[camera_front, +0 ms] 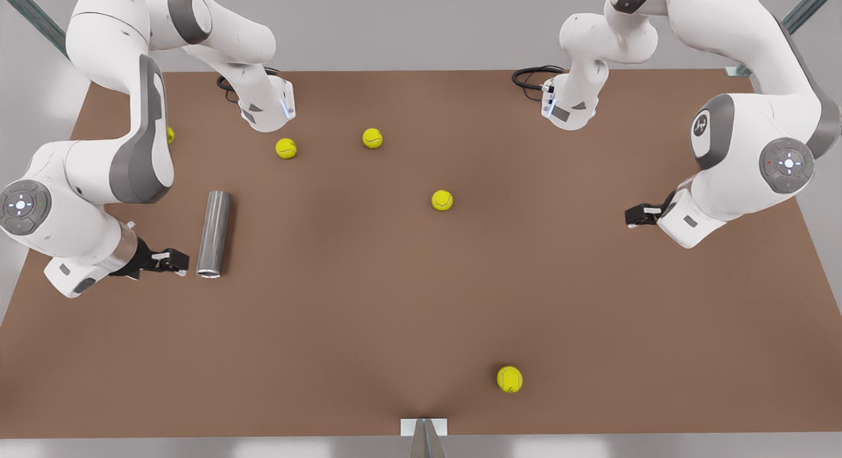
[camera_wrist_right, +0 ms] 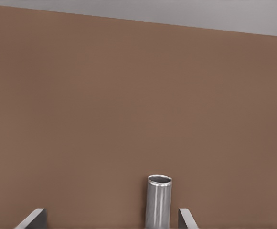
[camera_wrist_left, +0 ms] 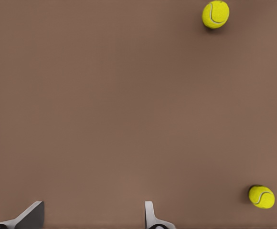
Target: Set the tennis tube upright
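Note:
The tennis tube is a grey metallic cylinder lying flat on the brown table at the front view's left, its hollow end toward the near edge. My right gripper sits high above the table, well above the tube. In the right wrist view the tennis tube lies in line with the gap of the open right gripper, nearer one fingertip. My left gripper waits at the front view's right, high over bare table. In the left wrist view the left gripper is open and holds nothing.
Several yellow tennis balls lie scattered: two toward the back, one mid-table, one near the front edge, one half hidden behind an arm. Arm bases stand at the back.

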Available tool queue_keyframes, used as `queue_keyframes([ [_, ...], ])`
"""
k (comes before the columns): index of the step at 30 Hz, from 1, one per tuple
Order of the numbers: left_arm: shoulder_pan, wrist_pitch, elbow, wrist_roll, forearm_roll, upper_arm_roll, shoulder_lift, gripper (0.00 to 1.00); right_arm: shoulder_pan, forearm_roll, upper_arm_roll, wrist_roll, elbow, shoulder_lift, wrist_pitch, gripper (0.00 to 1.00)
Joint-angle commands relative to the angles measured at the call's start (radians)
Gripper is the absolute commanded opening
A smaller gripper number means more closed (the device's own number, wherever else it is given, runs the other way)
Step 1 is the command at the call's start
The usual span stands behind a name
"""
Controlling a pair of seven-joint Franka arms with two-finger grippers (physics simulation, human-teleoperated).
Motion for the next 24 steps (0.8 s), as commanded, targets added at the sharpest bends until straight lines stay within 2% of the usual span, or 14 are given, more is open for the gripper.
queue_keyframes([
  [1,0.001,0.000,0.000,0.000,0.000,0.000,0.000,1.00,-0.001,0.000,0.000,0.001,0.000,0.000,0.000,1.00],
  [4,0.001,0.000,0.000,0.000,0.000,0.000,0.000,1.00,-0.025,0.012,0.002,0.010,-0.024,0.000,-0.001,1.00],
  [6,0.001,0.000,0.000,0.000,0.000,0.000,0.001,1.00,-0.031,0.014,0.006,0.016,-0.173,-0.020,-0.003,1.00],
  [8,0.001,-0.002,0.000,0.000,0.000,0.000,0.001,1.00,-0.047,0.017,0.009,0.019,-0.349,-0.123,0.029,1.00],
  [10,0.001,-0.002,-0.002,0.000,0.000,0.000,0.001,1.00,-0.073,0.015,0.009,0.003,-0.730,-0.318,0.310,1.00],
  [11,0.001,-0.002,-0.008,0.000,0.000,0.000,0.001,1.00,-0.114,0.015,0.011,-0.013,-0.833,-0.329,0.404,1.00],
  [14,0.001,0.000,-0.011,-0.002,0.000,0.000,0.001,1.00,-0.212,0.015,0.011,-0.079,-1.003,-0.310,0.635,1.00],
  [15,0.001,0.000,-0.011,-0.002,0.000,0.000,0.001,1.00,-0.218,0.015,0.009,-0.080,-1.043,-0.301,0.684,1.00],
  [20,0.001,0.000,-0.020,-0.002,0.000,0.000,0.003,1.00,-0.214,0.014,0.011,-0.088,-1.015,-0.148,0.758,1.00],
  [24,0.001,0.000,-0.025,-0.002,0.000,0.000,0.003,1.00,-0.234,0.014,0.009,-0.071,-1.000,-0.102,0.760,1.00],
])
